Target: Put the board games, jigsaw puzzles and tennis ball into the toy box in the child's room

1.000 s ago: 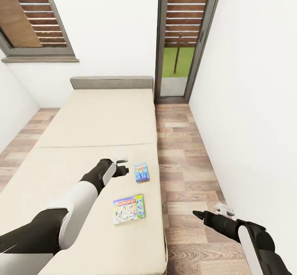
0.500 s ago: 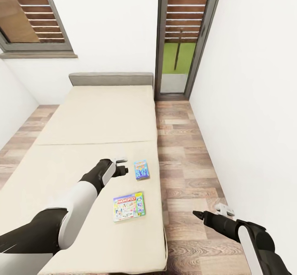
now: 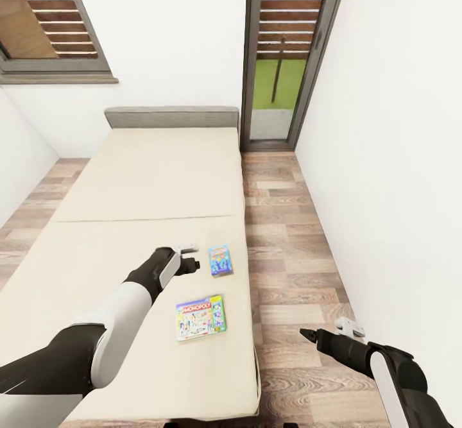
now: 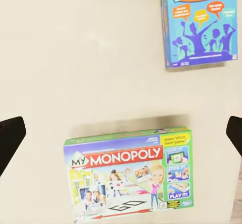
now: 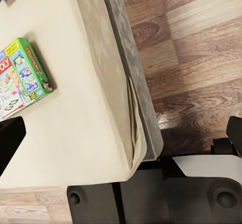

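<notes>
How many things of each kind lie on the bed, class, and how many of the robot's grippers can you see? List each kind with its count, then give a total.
Board games on the bed: 2, the light blue Balderdash box and the Monopoly box
Grippers: 2, the left gripper over the bed and the right gripper over the floor
Total: 4

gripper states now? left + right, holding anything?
Left gripper: open, empty, over the bed beside the blue board game.
Right gripper: open, empty, over the floor beside the bed.
</notes>
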{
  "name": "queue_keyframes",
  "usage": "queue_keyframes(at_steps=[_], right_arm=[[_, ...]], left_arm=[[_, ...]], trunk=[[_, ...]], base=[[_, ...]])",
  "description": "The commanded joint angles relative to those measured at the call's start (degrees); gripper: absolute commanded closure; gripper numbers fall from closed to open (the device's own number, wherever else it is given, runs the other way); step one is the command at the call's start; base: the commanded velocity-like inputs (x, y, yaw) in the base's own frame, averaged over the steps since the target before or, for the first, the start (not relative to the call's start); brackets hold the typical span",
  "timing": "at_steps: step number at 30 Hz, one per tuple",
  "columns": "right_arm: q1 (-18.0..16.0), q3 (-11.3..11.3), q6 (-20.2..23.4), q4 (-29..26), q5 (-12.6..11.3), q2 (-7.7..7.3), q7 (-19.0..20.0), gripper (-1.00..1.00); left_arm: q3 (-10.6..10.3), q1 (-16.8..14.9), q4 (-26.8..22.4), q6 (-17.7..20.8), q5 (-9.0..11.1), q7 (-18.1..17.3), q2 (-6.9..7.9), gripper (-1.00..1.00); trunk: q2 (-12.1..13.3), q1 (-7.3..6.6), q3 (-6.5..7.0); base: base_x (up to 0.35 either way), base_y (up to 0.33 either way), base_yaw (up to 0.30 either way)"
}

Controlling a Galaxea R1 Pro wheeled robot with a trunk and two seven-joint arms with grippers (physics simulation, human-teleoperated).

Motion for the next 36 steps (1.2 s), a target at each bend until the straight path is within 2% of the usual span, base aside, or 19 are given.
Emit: queue_keyframes(at_steps=[1,11,20,36], right_arm=[[-0.04,-0.09,0.25,0.00,0.47,0.01,0.58,-1.00],[-0.04,-0.09,0.24,0.21,0.67,0.01,0.53,-1.00],[-0.04,-0.17,0.04,1.43,0.69,0.01,0.41,-1.00],[-0.04,-0.18,-0.03,2.06,0.76,0.01,0.40,-1.00]], left_arm=[[0.28,-0.02,-0.11,0.23,0.61,0.44,-0.05,-1.00],[0.22,-0.02,0.11,-4.35,0.27,0.44,0.01,-1.00],[0.27,-0.02,0.30,-7.28,-2.07,0.44,-0.09,-1.00],[0.28,-0.02,0.40,-8.48,-2.62,0.44,-0.14,-1.00]], trunk=[[-0.10,0.03,-0.18],[-0.10,0.03,-1.10],[-0.10,0.03,-1.94],[-0.10,0.03,-3.42]], base=[[0.000,0.000,0.000],[0.000,0.000,0.000],[0.000,0.000,0.000],[0.000,0.000,0.000]])
